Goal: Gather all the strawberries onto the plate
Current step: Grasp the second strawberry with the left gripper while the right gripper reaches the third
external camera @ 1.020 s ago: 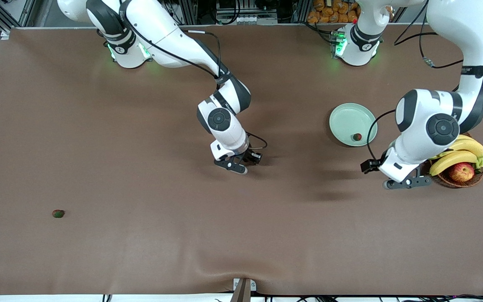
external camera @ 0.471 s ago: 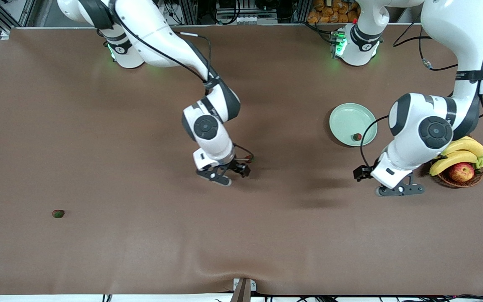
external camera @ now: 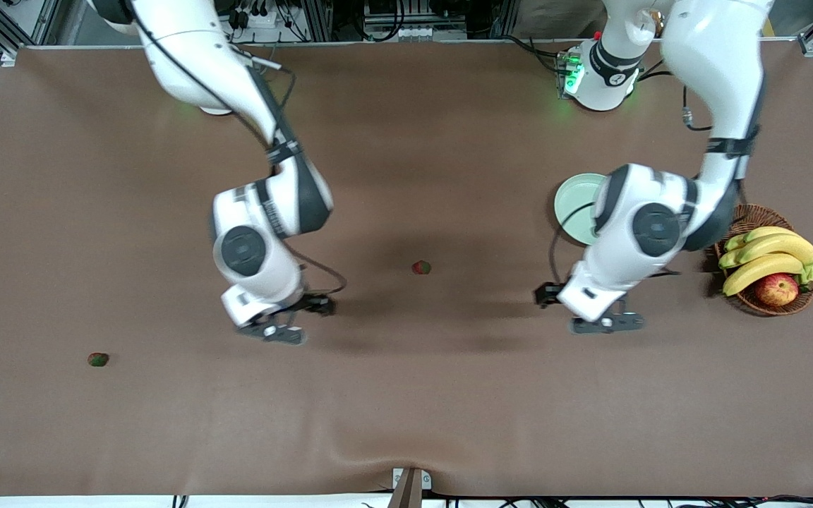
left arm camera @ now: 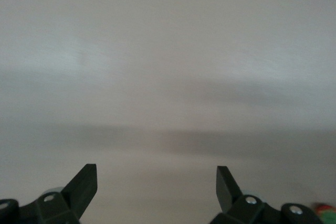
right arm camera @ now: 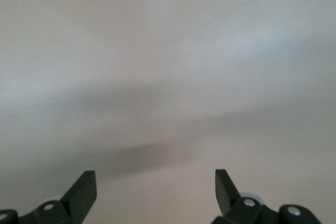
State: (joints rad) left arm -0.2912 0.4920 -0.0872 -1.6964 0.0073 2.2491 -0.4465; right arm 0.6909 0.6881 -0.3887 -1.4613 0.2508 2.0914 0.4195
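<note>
One strawberry [external camera: 420, 267] lies on the brown table at its middle. Another strawberry [external camera: 98, 360] lies nearer the front camera, toward the right arm's end. The mint-green plate [external camera: 570, 204] sits toward the left arm's end, half covered by the left arm, so its inside is mostly hidden. My right gripper [external camera: 276, 331] [right arm camera: 155, 179] hangs open and empty over bare table between the two strawberries. My left gripper [external camera: 605, 323] [left arm camera: 156, 174] is open and empty over bare table, between the plate and the front edge.
A wicker basket [external camera: 735, 219] with bananas [external camera: 766, 257] and an apple [external camera: 777, 289] stands at the left arm's end, beside the plate. A fold bulges in the table cover [external camera: 378, 458] at the front edge.
The right gripper opened, left a strawberry at mid-table and swung toward the right arm's end. The left arm moved from the basket toward the middle and now covers part of the plate.
</note>
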